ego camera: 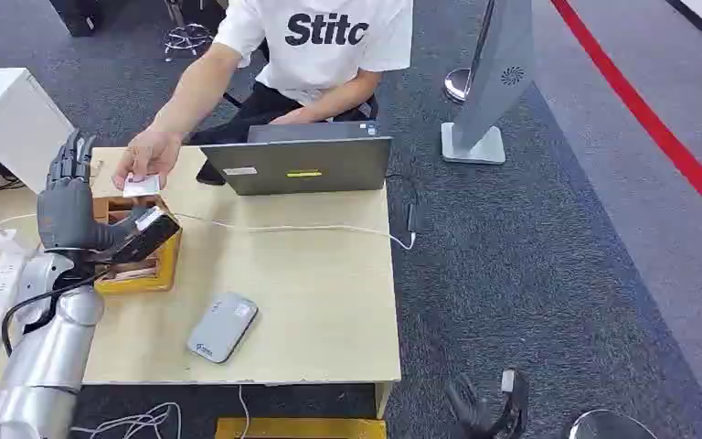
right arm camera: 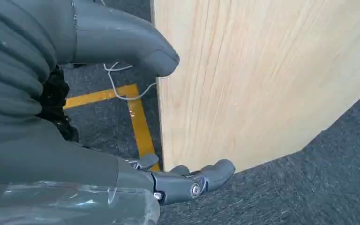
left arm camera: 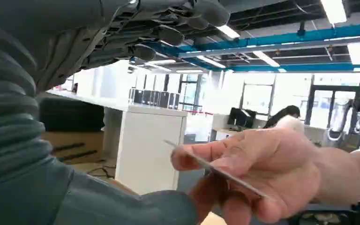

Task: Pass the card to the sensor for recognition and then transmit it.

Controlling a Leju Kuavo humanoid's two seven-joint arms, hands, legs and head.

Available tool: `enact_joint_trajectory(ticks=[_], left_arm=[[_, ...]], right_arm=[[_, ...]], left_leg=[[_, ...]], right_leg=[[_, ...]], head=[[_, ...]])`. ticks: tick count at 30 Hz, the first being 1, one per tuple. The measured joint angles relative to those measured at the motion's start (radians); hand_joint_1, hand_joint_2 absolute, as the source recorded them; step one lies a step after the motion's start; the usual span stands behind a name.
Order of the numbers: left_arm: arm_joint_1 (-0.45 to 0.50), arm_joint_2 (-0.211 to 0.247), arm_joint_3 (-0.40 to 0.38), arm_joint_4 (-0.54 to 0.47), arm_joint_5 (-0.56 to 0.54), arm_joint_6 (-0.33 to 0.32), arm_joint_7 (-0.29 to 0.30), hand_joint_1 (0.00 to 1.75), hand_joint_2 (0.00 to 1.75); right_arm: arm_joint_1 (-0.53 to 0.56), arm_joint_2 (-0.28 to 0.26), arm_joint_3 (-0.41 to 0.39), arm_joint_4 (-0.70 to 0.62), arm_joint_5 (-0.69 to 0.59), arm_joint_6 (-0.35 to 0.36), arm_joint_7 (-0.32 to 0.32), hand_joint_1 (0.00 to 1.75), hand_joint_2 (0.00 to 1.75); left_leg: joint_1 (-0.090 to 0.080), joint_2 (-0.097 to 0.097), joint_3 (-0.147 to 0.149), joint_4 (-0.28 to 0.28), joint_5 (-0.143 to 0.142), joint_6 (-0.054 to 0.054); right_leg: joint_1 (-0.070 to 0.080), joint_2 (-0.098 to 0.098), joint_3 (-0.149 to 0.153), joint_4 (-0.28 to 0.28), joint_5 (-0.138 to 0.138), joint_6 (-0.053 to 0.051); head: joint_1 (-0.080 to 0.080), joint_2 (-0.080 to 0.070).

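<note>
The thin white plastic card [ego camera: 141, 186] is pinched between the thumb and fingers of a seated person's hand [ego camera: 149, 157], held just above the far end of the orange wooden box [ego camera: 137, 262] on the pale wooden table [ego camera: 311, 274]. In the left wrist view the card [left arm camera: 215, 169] shows edge-on as a slim flat sliver, with its near end jutting free of the person's hand [left arm camera: 258, 171] toward the robot.

The robot's grey left hand [ego camera: 71, 197] is raised beside the box with its fingers spread upward and its thumb reaching out beside the black, white-labelled camera mounted on its wrist. It holds nothing. The robot's grey right hand [right arm camera: 122, 117] hangs low beside the table's edge, thumb and fingers apart, also holding nothing.

The card looks very light, stiff and smooth, so it would likely slip under a weak or one-sided hold and could flex or twist if squeezed at a corner. The sensible place to take it appears to be the free end, flat faces between thumb and fingers, well clear of the person's fingertips. A grey rounded flat device [ego camera: 223, 326], probably the sensor, lies nearer the robot, and a grey laptop [ego camera: 300, 163] stands at the far side.
</note>
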Motion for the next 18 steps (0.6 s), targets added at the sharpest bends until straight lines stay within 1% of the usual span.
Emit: enact_joint_trajectory(ticks=[3, 7, 9, 10, 11, 15, 18], left_arm=[[-0.056, 0.013, -0.030, 0.046, -0.047, 0.012, 0.020, 0.00, 1.75], [-0.145, 0.040, -0.081, 0.126, -0.139, 0.038, 0.062, 0.00, 1.75], [-0.173, 0.048, -0.096, 0.148, -0.174, 0.055, 0.076, 0.00, 1.75], [-0.184, 0.053, -0.099, 0.155, -0.192, 0.068, 0.085, 0.54, 1.75], [-0.197, 0.058, -0.106, 0.167, -0.206, 0.081, 0.092, 1.75, 1.75], [-0.223, 0.074, -0.117, 0.193, -0.241, 0.111, 0.107, 1.75, 1.75], [-0.252, 0.091, -0.128, 0.229, -0.277, 0.145, 0.117, 1.75, 1.75]], right_arm=[[-0.006, 0.000, 0.001, 0.002, 0.011, -0.012, 0.002, 0.00, 1.75], [-0.018, 0.000, 0.005, 0.006, 0.030, -0.030, 0.010, 0.00, 1.75], [-0.019, 0.000, 0.009, 0.007, 0.039, -0.036, 0.011, 0.00, 1.75], [-0.019, 0.000, 0.012, 0.008, 0.046, -0.041, 0.011, 0.00, 1.75], [-0.019, 0.000, 0.014, 0.008, 0.052, -0.050, 0.011, 0.00, 1.75], [-0.019, 0.000, 0.019, 0.009, 0.071, -0.071, 0.008, 0.00, 1.75], [-0.022, 0.000, 0.040, 0.010, 0.100, -0.110, -0.003, 0.00, 1.75]], left_leg=[[0.000, 0.000, -0.002, 0.000, 0.001, 0.000], [0.000, 0.000, -0.002, 0.000, 0.002, 0.001], [0.000, 0.000, -0.002, 0.000, 0.003, 0.000], [0.000, 0.000, -0.002, 0.000, 0.003, 0.001], [0.000, 0.000, -0.003, 0.000, 0.003, 0.001], [0.000, 0.000, -0.003, 0.000, 0.004, 0.000], [0.000, -0.001, -0.004, 0.000, 0.004, -0.001]], right_leg=[[0.000, 0.000, -0.001, 0.000, 0.000, 0.000], [0.000, 0.000, -0.002, 0.000, 0.002, 0.000], [0.000, 0.000, -0.001, 0.000, 0.002, 0.001], [0.000, 0.000, -0.002, 0.000, 0.002, 0.001], [0.000, 0.000, -0.002, 0.000, 0.002, 0.001], [0.000, 0.000, -0.002, 0.000, 0.003, 0.001], [0.000, 0.000, -0.003, 0.001, 0.003, 0.000]], head=[[0.000, 0.000], [0.000, 0.000], [0.000, 0.000], [0.001, 0.000], [0.000, 0.000], [0.000, 0.000], [0.000, 0.000]])
